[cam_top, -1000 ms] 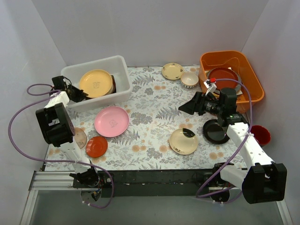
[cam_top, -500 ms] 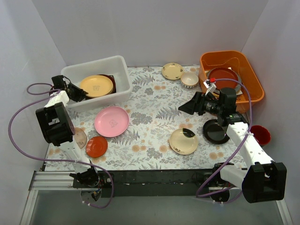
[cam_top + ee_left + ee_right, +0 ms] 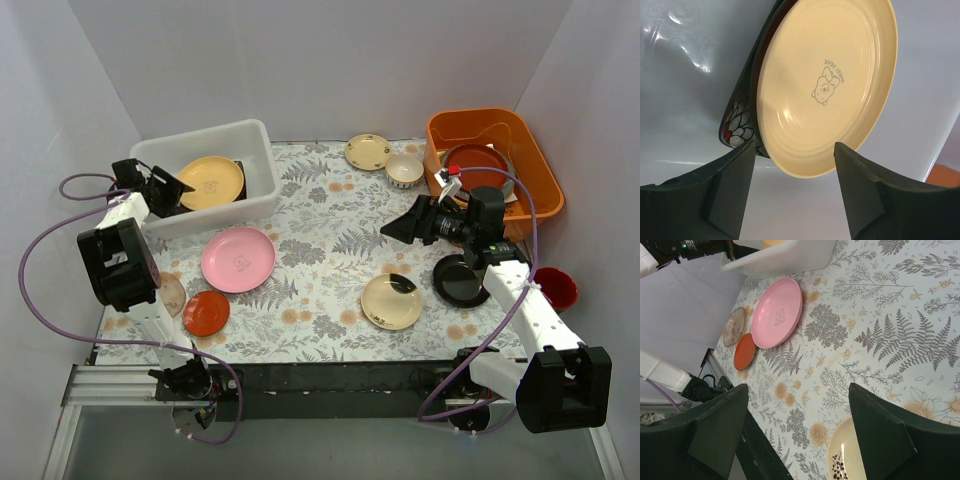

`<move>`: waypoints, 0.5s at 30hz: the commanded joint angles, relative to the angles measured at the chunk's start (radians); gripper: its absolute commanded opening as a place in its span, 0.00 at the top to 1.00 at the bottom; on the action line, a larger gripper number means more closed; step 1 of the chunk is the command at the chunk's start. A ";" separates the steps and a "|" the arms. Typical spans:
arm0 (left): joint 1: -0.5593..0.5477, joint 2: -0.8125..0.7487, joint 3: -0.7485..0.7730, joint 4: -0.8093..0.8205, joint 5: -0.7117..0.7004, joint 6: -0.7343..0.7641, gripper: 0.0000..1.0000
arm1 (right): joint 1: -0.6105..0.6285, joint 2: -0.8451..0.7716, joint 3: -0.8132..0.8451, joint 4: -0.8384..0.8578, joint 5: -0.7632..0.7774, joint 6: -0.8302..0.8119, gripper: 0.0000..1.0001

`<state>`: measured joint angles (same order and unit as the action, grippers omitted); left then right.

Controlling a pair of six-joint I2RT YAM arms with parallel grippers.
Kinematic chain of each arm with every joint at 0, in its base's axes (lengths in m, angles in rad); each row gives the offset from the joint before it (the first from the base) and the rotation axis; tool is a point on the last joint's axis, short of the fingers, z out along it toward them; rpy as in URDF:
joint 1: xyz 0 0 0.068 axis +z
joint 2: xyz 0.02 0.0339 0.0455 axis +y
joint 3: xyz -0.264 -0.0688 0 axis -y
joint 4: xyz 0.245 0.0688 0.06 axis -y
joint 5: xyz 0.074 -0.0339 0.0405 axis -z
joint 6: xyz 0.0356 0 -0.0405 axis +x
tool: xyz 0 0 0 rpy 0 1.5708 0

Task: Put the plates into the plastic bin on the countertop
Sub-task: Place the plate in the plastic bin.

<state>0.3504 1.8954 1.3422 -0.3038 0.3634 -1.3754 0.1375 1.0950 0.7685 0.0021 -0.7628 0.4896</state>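
The translucent white plastic bin stands at the back left of the fern-print countertop. In it a yellow plate leans on a black floral plate. My left gripper is open over the bin's left end, its fingers apart on either side of the yellow plate's lower rim without gripping it. A pink plate, a red-orange saucer and a cream plate lie on the cloth. My right gripper hangs open and empty above the cloth.
An orange tub at the back right holds a red-brown plate. A small cream plate and a patterned bowl sit at the back. A black plate, a dark red bowl and a brownish dish lie nearby.
My left gripper has opened and let go of the yellow plate, which now leans in the bin. The right arm has not moved.
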 commanded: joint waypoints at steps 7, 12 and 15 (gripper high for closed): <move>0.010 -0.127 0.054 -0.008 -0.020 0.001 0.32 | -0.006 -0.007 -0.006 0.047 -0.027 -0.011 0.12; 0.010 -0.185 0.095 -0.012 0.008 0.001 0.25 | -0.004 -0.007 -0.009 0.042 -0.023 -0.011 0.12; 0.010 -0.213 0.123 -0.012 0.029 0.006 0.22 | -0.003 -0.009 -0.009 0.036 -0.015 -0.013 0.12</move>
<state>0.3557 1.7897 1.4002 -0.3153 0.3599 -1.3796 0.1375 1.0950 0.7681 0.0025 -0.7670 0.4900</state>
